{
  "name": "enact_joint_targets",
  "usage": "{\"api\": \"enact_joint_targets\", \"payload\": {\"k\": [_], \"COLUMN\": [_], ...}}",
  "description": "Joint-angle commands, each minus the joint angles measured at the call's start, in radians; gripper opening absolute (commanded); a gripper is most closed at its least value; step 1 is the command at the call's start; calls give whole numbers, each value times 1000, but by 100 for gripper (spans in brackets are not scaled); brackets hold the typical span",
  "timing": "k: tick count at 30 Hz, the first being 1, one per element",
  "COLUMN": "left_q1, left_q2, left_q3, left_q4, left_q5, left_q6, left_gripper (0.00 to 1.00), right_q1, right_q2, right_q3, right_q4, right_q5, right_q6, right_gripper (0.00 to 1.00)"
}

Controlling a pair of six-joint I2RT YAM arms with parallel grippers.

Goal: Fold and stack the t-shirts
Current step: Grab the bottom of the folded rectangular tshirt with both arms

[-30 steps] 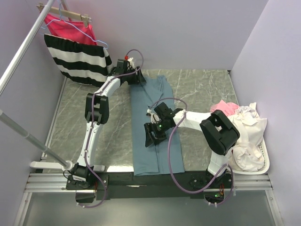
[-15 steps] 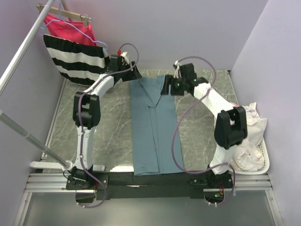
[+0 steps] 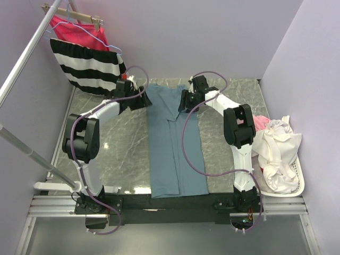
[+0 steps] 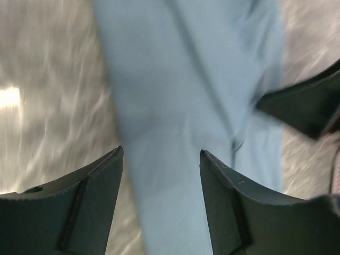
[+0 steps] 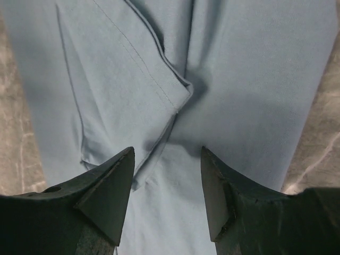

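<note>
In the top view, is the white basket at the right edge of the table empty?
No, the white basket is filled with crumpled white and pink cloth.

Bare table [image 3: 114,154] left of the blue t-shirt [image 3: 172,154] is open; narrower strip right of it too. Upper left is tight: striped garment [image 3: 87,66] hangs by the rail [image 3: 24,62], just beside the left gripper [image 3: 145,101]. Diagonal pole [image 3: 32,152] crosses lower left. Heaped basket [image 3: 300,183] blocks the right edge, near the right arm's elbow. Right gripper [image 3: 183,102] sits over the shirt's upper end.
</note>
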Motion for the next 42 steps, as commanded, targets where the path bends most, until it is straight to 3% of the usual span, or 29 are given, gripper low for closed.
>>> {"api": "enact_joint_targets", "payload": {"k": [1, 15, 20, 25, 28, 35, 42], "left_q1": [0, -3, -5, -5, -5, -5, -5], "left_q2": [-129, -228, -240, -226, -217, -191, -156], "left_q3": [-99, -315, -328, -320, -320, -326, -326], "left_q4": [26, 36, 29, 31, 39, 59, 80], "left_q5": [-31, -16, -26, -22, -12, 1, 27], "left_q6": [-5, -29, -25, -23, -28, -32, -40], "left_gripper": [65, 62, 62, 62, 61, 61, 60], "right_q1": [-8, -34, -39, -39, -37, 22, 130], "right_q2": [-7, 111, 116, 78, 38, -83, -56], "right_q3": [54, 173, 203, 158, 112, 57, 138], "right_q4": [60, 78, 83, 124, 169, 172, 100], "right_q5": [-10, -59, -72, -95, -131, -210, -279], "right_q6": [2, 4, -4, -21, -21, -80, -128], "right_gripper": [59, 55, 32, 15, 11, 10, 11]}}
